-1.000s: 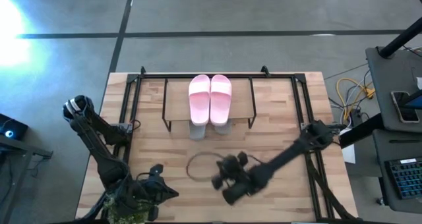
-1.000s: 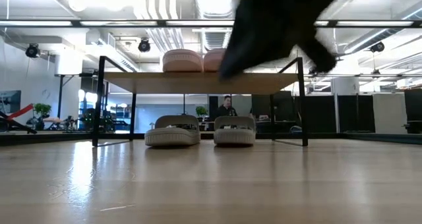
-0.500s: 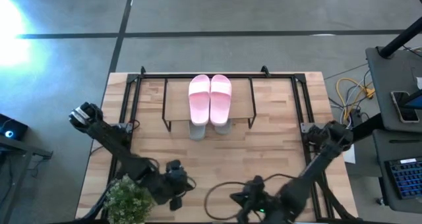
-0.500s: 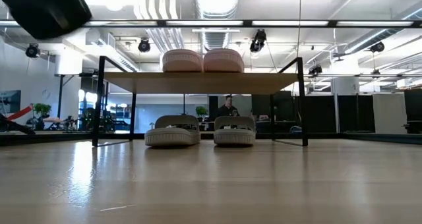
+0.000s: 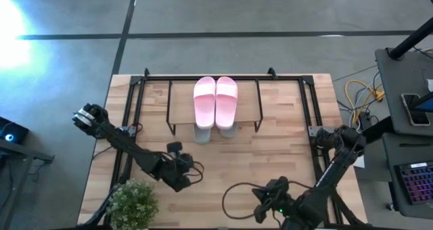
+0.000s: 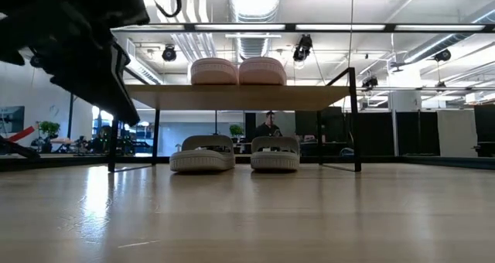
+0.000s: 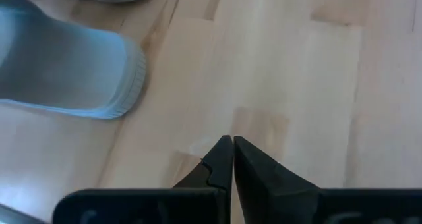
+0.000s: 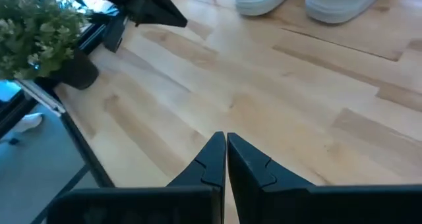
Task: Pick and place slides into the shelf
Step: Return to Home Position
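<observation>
Wooden counter [image 5: 270, 162] carrying the shelf [image 5: 181, 105] toward its far edge, leaving the near half free for the arms. Pale pink pair [image 5: 216, 101] side by side on the top board and grey-green pair [image 6: 234, 153] on the counter directly beneath, between the black legs: all four slides housed, so seemingly nothing left to carry. Left end effector [image 7: 232, 140] pinched fully together on nothing, near the front of the grey-green pair; right end effector [image 8: 225, 137] likewise closed and empty, by the counter's near edge, well apart from the shelf, probably to keep clear.
</observation>
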`<state>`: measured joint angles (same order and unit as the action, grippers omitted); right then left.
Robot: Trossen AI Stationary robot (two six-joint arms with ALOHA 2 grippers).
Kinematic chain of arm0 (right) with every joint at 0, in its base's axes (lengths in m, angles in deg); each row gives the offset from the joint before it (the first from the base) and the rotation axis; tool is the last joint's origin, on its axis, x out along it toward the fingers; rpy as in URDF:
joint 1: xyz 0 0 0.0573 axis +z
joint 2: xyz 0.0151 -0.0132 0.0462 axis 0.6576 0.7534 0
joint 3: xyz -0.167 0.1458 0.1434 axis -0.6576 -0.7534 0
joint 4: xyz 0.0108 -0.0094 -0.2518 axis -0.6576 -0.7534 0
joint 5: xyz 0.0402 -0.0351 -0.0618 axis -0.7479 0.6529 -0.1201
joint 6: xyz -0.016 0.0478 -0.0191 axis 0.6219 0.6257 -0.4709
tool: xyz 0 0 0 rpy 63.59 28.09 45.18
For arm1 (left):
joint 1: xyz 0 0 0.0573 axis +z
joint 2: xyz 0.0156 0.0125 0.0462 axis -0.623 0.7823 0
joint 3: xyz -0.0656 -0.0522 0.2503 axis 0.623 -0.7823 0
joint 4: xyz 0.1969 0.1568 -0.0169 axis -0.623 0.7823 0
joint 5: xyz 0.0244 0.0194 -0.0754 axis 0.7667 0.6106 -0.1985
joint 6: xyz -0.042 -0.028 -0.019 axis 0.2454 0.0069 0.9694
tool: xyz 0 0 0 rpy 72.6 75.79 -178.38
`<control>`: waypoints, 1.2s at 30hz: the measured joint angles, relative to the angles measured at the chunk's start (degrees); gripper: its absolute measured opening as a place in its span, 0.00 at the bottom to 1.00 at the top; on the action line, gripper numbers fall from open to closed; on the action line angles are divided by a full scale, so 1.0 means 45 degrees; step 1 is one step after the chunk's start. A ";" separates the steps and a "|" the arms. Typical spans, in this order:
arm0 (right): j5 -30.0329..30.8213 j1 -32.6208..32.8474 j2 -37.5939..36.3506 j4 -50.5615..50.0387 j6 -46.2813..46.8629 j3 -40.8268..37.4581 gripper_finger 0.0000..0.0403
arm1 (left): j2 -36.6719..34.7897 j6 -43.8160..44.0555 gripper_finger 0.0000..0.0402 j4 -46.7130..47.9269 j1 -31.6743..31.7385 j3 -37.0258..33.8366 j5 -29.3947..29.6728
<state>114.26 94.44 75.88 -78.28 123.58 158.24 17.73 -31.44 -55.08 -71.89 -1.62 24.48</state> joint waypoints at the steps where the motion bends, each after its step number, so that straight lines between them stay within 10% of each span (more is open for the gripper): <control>1: -0.0014 -0.0078 0.0000 0.0126 -0.0005 0.0000 0.02 | -0.0018 0.0012 0.00 -0.0095 -0.0002 0.0023 -0.0142; 8: -0.0479 -0.0431 -0.0461 0.4759 -0.4622 -0.0005 0.02 | -0.1515 -0.1826 0.00 -0.6783 -0.0196 0.0442 -0.5041; 12: -0.2978 -0.1052 -0.1115 0.7833 -0.8761 -0.0086 0.02 | -0.2305 -0.2294 0.00 -1.0726 0.0019 0.0379 -0.7988; 17: -0.4267 -0.2152 -0.1664 1.0704 -1.3284 -0.0168 0.02 | -0.2555 -0.2261 0.00 -1.1168 0.0147 0.0346 -0.7105; 24: -0.5365 -0.2618 -0.2655 1.0403 -1.1618 -0.0160 0.02 | -0.2580 0.1040 0.00 -1.1479 -0.0305 0.0319 -0.5923; 36: -0.7323 -0.1637 -0.2329 1.3523 -1.4379 -0.0106 0.02 | -0.2560 -0.1822 0.00 -1.4453 -0.1676 0.0316 -0.6440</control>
<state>81.31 87.07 65.39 -17.43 58.88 157.76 6.21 -39.64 -120.12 -79.43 -0.20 -4.50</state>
